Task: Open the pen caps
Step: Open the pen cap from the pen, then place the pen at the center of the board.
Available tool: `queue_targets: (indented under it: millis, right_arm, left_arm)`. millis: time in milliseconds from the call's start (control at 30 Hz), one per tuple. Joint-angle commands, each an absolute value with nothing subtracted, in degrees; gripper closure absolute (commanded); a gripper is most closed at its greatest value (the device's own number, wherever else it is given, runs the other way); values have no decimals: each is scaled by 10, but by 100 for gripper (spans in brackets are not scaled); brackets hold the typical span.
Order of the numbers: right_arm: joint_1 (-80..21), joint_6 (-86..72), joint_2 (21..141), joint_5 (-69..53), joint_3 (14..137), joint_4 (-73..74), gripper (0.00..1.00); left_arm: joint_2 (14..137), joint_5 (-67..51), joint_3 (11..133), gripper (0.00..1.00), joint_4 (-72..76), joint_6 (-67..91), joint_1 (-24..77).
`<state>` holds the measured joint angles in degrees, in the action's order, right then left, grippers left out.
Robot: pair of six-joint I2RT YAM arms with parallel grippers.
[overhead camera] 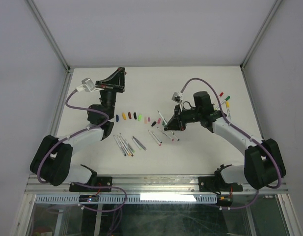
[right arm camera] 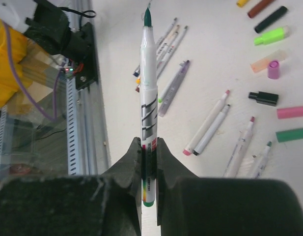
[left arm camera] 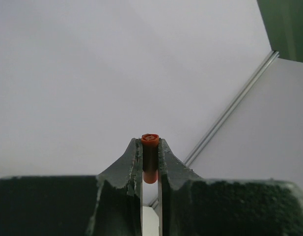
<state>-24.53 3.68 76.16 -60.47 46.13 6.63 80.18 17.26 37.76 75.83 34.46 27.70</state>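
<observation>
An orange cap (left arm camera: 150, 141) is seen clenched between the 2 fingers of the left gripper (left arm camera: 150, 147), one end showing at the fingertips. That gripper is held above the table (overhead camera: 151, 83), beyond the left end of the row of caps (overhead camera: 136, 116), on the side away from the arm bases. The row of caps, in assorted colours, is laid out across the middle of the table. Just beside the right end of the row, the right gripper (right arm camera: 149, 147) is shut tight on a pen (right arm camera: 148, 88), which is grasped near its rear end, its bare green tip pointing away from the fingers. On the near side of the row, 4 clusters of loose pens (overhead camera: 124, 145) are spread flat.
</observation>
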Motion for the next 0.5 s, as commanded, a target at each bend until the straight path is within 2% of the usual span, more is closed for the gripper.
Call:
queue_targets:
  millis: [0, 167, 467]
  right_arm:
    - [-247, 135, 758, -466, 504, 147, 100]
    - [-244, 196, 788, -339, 534, 214, 100]
    - [-240, 237, 869, -251, 579, 318, 100]
  left_arm:
    - [741, 125, 358, 100, 732, 371, 278]
    - [677, 78, 295, 100, 636, 411, 278]
    - [595, 10, 217, 100, 545, 453, 278]
